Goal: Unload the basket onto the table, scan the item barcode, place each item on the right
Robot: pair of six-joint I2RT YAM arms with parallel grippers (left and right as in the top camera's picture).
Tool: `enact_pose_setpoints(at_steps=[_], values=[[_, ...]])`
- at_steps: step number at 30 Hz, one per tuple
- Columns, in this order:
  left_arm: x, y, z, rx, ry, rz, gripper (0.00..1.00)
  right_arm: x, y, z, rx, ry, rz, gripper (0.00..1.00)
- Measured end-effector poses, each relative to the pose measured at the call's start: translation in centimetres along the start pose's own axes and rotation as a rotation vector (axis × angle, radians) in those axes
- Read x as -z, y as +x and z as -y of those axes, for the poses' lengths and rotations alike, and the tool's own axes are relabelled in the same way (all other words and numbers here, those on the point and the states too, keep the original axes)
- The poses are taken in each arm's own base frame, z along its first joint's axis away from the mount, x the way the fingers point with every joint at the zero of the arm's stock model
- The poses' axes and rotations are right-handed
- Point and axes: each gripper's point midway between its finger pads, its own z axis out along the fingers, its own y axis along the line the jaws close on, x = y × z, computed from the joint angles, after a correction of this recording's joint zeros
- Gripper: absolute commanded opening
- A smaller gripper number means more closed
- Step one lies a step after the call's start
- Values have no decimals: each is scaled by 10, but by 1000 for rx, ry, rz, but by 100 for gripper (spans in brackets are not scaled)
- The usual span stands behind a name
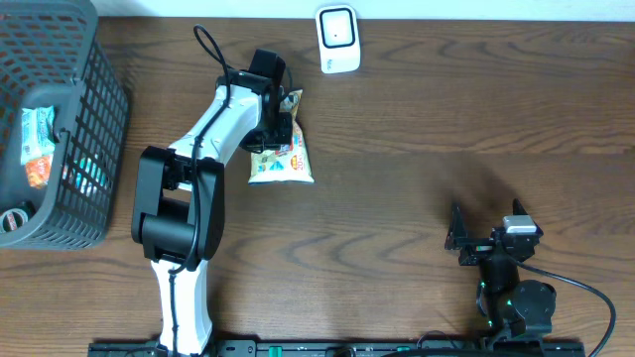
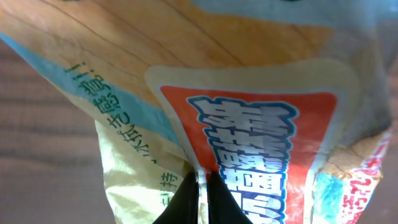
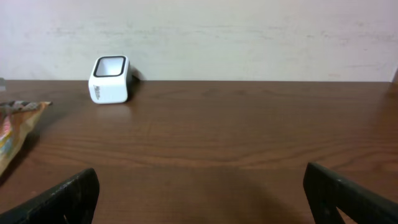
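The item, a colourful snack packet [image 1: 283,154], is on the table left of centre, its middle under my left gripper [image 1: 276,121], which is shut on it. In the left wrist view the packet [image 2: 249,124] fills the frame, with its printed face against the two dark fingertips [image 2: 214,202]. No barcode shows on it. A white barcode scanner [image 1: 338,39] stands at the table's far edge, up and to the right of the packet; it also shows as a scanner [image 3: 110,79] in the right wrist view. My right gripper [image 1: 474,241] rests open near the front right, holding nothing.
A dark mesh basket [image 1: 94,129] with several packaged goods stands at the far left. A pale wall [image 3: 249,37] rises behind the table's far edge. The packet's tip [image 3: 15,127] shows at the left of the right wrist view.
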Motion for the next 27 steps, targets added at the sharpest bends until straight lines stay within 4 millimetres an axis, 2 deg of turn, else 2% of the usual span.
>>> enact_pose_setpoints(at_steps=[4,7,11,14,16,18,21,24,26,27], values=[[9,1,-1,0,-7,2,7,0,0,0,0,0,0,99],[37,-6,2,1,4,70,7,0,0,0,0,0,0,99],[91,-8,9,24,31,164,8,0,0,0,0,0,0,99],[107,-7,19,18,44,194,8,0,0,0,0,0,0,99],[101,-5,27,3,47,189,6,0,0,0,0,0,0,99],[84,1,33,-10,45,167,7,0,0,0,0,0,0,99],[46,13,38,-25,35,121,7,0,0,0,0,0,0,99],[8,25,34,-26,18,69,8,0,0,0,0,0,0,99],[-9,31,30,-23,7,40,8,0,0,0,0,0,0,99],[-11,31,30,-22,7,36,8,0,0,0,0,0,0,99]])
